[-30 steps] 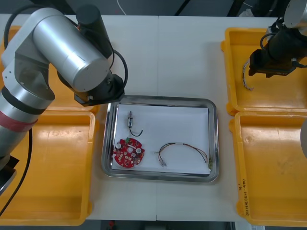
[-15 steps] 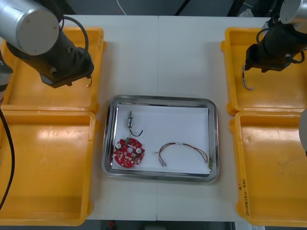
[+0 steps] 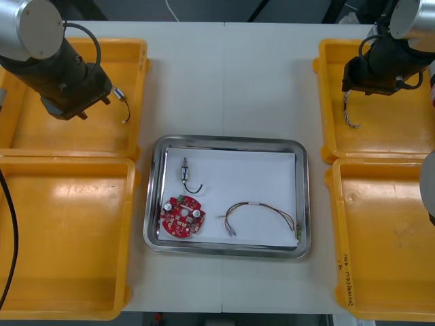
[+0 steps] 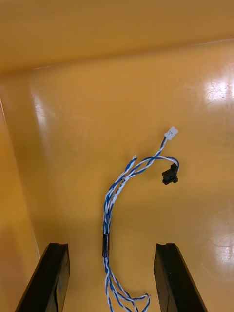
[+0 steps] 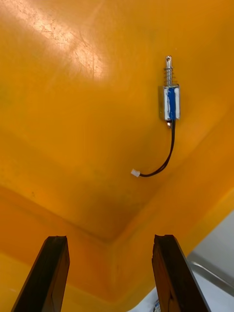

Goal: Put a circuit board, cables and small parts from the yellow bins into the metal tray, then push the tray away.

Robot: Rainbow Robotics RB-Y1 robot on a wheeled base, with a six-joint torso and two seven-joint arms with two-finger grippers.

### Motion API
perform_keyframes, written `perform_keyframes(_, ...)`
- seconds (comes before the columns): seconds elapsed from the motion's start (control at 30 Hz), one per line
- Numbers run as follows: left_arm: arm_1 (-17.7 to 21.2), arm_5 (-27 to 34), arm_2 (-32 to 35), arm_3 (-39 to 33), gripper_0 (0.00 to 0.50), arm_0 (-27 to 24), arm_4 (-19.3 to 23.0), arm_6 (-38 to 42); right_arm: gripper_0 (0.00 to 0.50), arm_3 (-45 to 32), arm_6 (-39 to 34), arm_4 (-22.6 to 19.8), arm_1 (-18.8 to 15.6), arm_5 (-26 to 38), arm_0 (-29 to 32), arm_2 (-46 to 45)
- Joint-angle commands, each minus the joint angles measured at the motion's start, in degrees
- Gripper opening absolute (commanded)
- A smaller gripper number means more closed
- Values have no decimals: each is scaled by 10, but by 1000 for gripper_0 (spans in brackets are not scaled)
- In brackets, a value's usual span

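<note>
Because each arm's dark wrist covers most of its own fingers from above, the jaws are best read from the wrist cameras. The near end of the blue and white cable runs off the edge of the right wrist picture between the fingers, so its tip is cut off. From above, its upper end is tucked under the arm. Whether the fingertips rest on the bin floor is hard to tell.

The right gripper stands wide open, one finger on either side of that cable, and no strand can be seen touching a finger. The left gripper is wide open too and holds nothing. A small metal part lies well beyond its fingers, with a thin black lead curling from it to a white plug.

The cable lies in the far right bin. The part lies in the far left bin, near the wall on the tray side. The tray, white inside, sits between the bins. It holds a red circuit board, a red and yellow cable beside it, and a second small metal part with a black lead.
</note>
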Motion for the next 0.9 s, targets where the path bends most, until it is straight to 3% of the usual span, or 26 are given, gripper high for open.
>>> perform_keyframes(0.03,22,-34,13,50,500,-53,-7,-7,500,-9,-11,1,8,-7,2,7)
perform_keyframes(0.47,18,-157,14,172,500,-92,6,-15,500,-23,-6,-8,10,-16,45,6)
perform_keyframes(0.9,-7,-261,-23,283,500,-129,-23,-24,500,-39,-12,-9,27,-15,58,3)
